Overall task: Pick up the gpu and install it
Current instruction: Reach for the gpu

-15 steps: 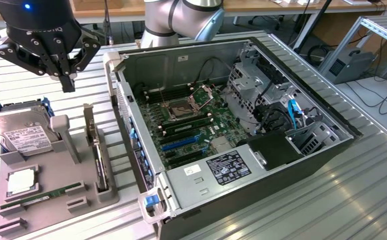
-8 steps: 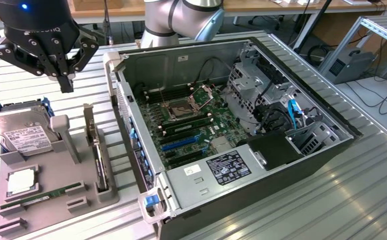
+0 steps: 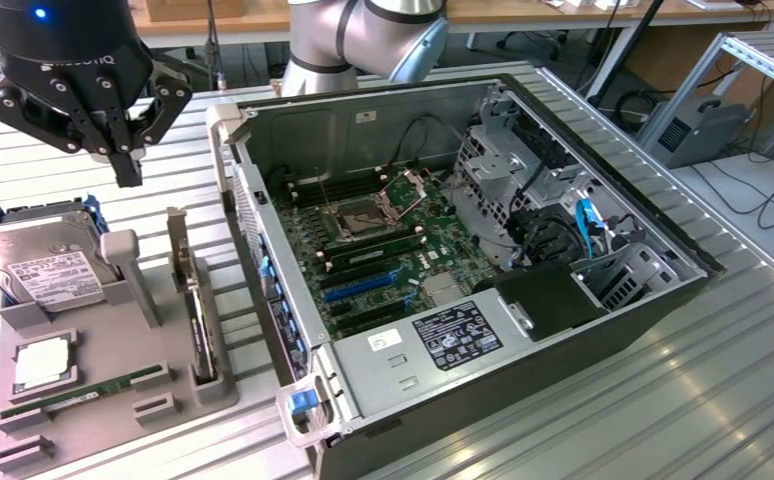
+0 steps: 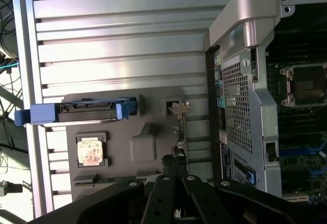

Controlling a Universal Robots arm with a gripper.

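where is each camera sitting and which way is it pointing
Exterior view: off the arm, raised, looking down on the open computer case and the grey tray at the exterior view's left; the arm and shut gripper show over the tray.
Wrist view: on the wrist, looking down past the gripper onto the tray and the gpu standing on edge.
Both share: gripper, tray, gpu, hard drive, computer case.

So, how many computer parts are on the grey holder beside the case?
4: hard drive at the back, processor chip in front of it, memory stick at the front, gpu on edge along the case side. None looks hidden.
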